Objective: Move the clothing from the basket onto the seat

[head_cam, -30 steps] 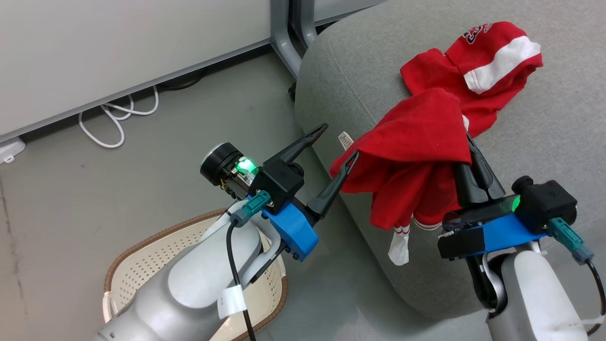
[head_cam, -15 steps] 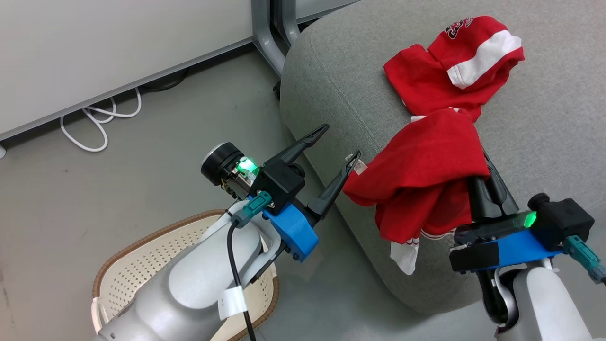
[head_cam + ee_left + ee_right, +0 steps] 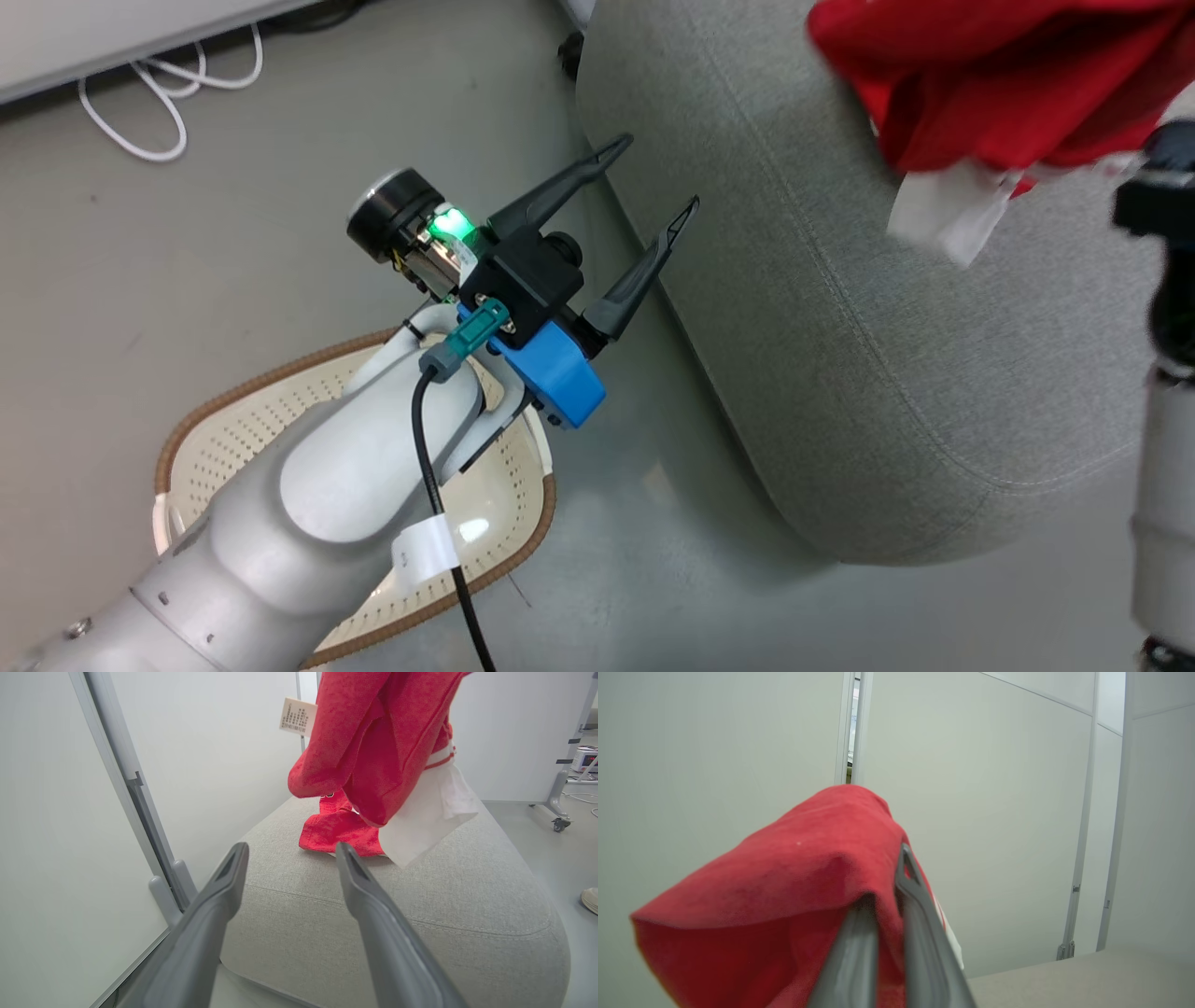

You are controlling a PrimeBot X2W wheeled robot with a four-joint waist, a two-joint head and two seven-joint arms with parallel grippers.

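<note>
A red garment [image 3: 373, 742] hangs in the air over the grey seat [image 3: 420, 914]. Its white panel [image 3: 430, 812] dangles just above the cushion and a small printed tag [image 3: 299, 716] sticks out at its side. The right gripper [image 3: 887, 896] holds it: the two fingers are pinched close together with the cloth draped over and between them. Behind it, a second red garment [image 3: 336, 830] lies on the seat.

The left gripper [image 3: 658, 173] is spread wide and holds nothing. It hangs over the floor beside the seat's rounded edge. Below its forearm stands the laundry basket [image 3: 224, 457], cream and perforated with a brown rim. A white cable [image 3: 168, 103] loops on the floor by the wall.
</note>
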